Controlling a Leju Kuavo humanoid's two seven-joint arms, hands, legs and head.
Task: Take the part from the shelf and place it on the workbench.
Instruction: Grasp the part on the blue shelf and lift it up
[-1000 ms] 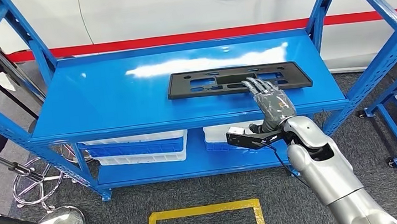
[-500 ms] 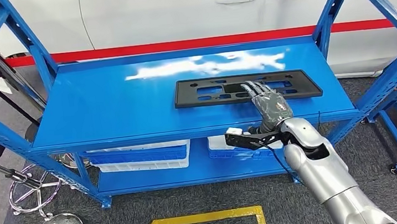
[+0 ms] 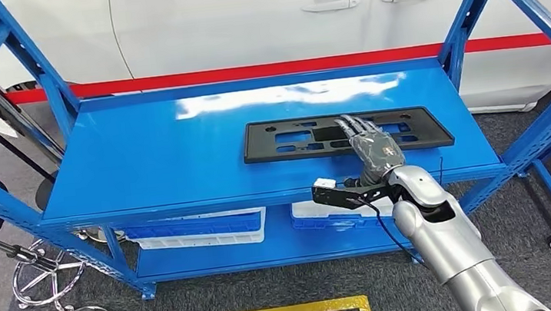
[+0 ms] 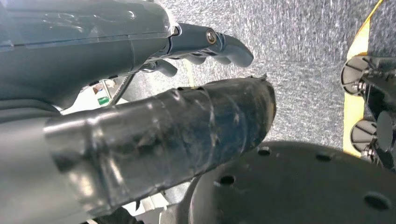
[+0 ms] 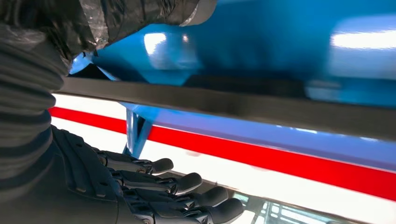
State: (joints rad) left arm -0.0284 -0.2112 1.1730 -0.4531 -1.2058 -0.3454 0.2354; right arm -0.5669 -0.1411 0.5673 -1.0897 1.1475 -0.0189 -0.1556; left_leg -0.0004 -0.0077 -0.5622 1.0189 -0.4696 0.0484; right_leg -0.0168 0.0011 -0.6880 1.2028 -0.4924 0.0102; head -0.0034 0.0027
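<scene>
Lying flat on the blue shelf (image 3: 141,154), toward its right half and nearer the front edge than the back, the black part (image 3: 286,140) was a long thin frame with cut-outs. Over the middle of it, the right hand (image 3: 370,145) was spread with its fingers (image 3: 350,125) extended on the frame's top face; nothing was gripped, and the right wrist view showed the fingers straight and apart. Judged from that, the pick was barely begun. Flat against the shelf, the frame offered little edge to get fingers under, so a closing hand could skate across the glossy paint and push the part toward the back. Grasped off-centre, the long frame might tip and catch an upright. Hanging by the robot's side, the left hand (image 4: 205,42) held nothing, its fingers open and nearly straight.
</scene>
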